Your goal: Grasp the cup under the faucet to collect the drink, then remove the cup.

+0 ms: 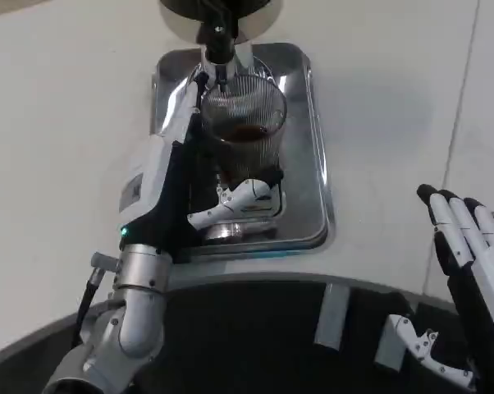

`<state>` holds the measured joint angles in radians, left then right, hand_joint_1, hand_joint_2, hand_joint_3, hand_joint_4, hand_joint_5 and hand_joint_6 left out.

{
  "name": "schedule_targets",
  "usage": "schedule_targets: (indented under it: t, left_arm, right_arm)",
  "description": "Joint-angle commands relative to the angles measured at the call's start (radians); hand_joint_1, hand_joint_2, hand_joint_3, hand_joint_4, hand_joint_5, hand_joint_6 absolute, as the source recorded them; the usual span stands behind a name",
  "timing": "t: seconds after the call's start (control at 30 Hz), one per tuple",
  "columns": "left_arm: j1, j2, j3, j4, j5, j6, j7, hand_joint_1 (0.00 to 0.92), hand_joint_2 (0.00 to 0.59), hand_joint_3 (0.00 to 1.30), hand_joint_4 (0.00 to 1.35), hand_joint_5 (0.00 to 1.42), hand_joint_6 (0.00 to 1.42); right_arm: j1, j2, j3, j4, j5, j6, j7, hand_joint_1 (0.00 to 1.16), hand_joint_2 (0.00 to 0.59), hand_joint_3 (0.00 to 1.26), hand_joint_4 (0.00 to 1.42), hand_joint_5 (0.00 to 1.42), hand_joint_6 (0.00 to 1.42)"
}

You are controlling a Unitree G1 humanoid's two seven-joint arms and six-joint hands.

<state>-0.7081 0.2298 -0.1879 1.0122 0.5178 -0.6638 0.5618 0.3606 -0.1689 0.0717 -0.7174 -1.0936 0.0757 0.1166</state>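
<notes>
Upright in the air above the metal tray, directly beneath the faucet: ribbed clear cup, long axis vertical, some dark drink pooled inside. Wrapped from the left side by the left hand, fingers round the far wall, thumb across the near base, grasping the cup. Spout close above the rim, so lifting straight up looks risky; drawing the cup toward the robot first seems wiser. Well off to the right, near the worktop edge: right hand, fingers straight and spread, holding nothing, touching nothing.
</notes>
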Motion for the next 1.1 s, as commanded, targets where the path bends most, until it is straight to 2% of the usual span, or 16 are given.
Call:
schedule_targets:
  t: [0.03, 0.13, 0.37, 0.5, 0.57, 0.63, 0.77, 0.87, 0.97, 1.1]
  left_arm:
    - [-0.021, -0.009, -0.016, 0.019, 0.007, 0.006, 0.019, 0.327, 0.054, 0.00, 0.00, 0.13, 0.13]
    - [-0.028, -0.011, -0.024, 0.022, 0.014, 0.018, 0.028, 0.327, 0.054, 0.00, 0.00, 0.14, 0.15]
    - [-0.037, -0.022, -0.057, 0.030, 0.028, 0.052, 0.050, 0.389, 0.046, 0.00, 0.00, 0.23, 0.24]
    - [-0.040, -0.028, -0.076, 0.030, 0.034, 0.079, 0.061, 0.407, 0.045, 0.00, 0.00, 0.33, 0.42]
    - [-0.043, -0.034, -0.086, 0.031, 0.034, 0.095, 0.072, 0.420, 0.044, 0.04, 0.09, 0.43, 0.61]
    - [-0.044, -0.046, -0.097, 0.031, 0.037, 0.107, 0.082, 0.451, 0.050, 0.15, 0.23, 0.56, 0.81]
    - [-0.041, -0.063, -0.115, 0.022, 0.043, 0.119, 0.095, 0.473, 0.053, 0.34, 0.48, 0.80, 1.10]
    - [-0.038, -0.071, -0.123, 0.019, 0.038, 0.120, 0.092, 0.500, 0.053, 0.43, 0.58, 0.90, 1.20]
    - [-0.033, -0.079, -0.125, 0.015, 0.033, 0.116, 0.104, 0.534, 0.060, 0.59, 0.76, 1.07, 1.40]
    - [-0.018, -0.102, -0.116, 0.001, 0.021, 0.079, 0.169, 0.593, 0.081, 0.88, 1.03, 1.34, 1.42]
  right_arm:
    - [-0.004, 0.000, 0.002, -0.001, 0.008, 0.011, 0.020, 0.61, 0.444, 0.00, 0.00, 0.00, 0.00]
    - [-0.011, 0.001, -0.003, 0.001, 0.017, 0.018, 0.026, 0.61, 0.444, 0.00, 0.00, 0.00, 0.00]
    - [-0.018, 0.005, -0.002, -0.001, 0.025, 0.033, 0.033, 0.58, 0.440, 0.00, 0.00, 0.00, 0.00]
    - [-0.019, 0.008, 0.001, -0.002, 0.025, 0.042, 0.033, 0.57, 0.440, 0.00, 0.00, 0.00, 0.00]
    - [-0.021, 0.010, 0.002, -0.003, 0.026, 0.048, 0.034, 0.57, 0.440, 0.00, 0.00, 0.00, 0.00]
    - [-0.025, 0.011, 0.002, -0.001, 0.026, 0.053, 0.034, 0.57, 0.440, 0.00, 0.00, 0.00, 0.00]
    - [-0.027, 0.010, -0.002, -0.002, 0.026, 0.063, 0.034, 0.57, 0.435, 0.00, 0.00, 0.00, 0.00]
    - [-0.021, 0.007, -0.011, -0.018, 0.028, 0.068, 0.044, 0.57, 0.433, 0.00, 0.00, 0.00, 0.00]
    - [-0.018, 0.006, -0.016, -0.025, 0.028, 0.074, 0.052, 0.57, 0.431, 0.00, 0.00, 0.00, 0.00]
    - [-0.029, 0.008, -0.017, -0.026, 0.020, 0.085, 0.070, 0.57, 0.432, 0.00, 0.00, 0.00, 0.00]
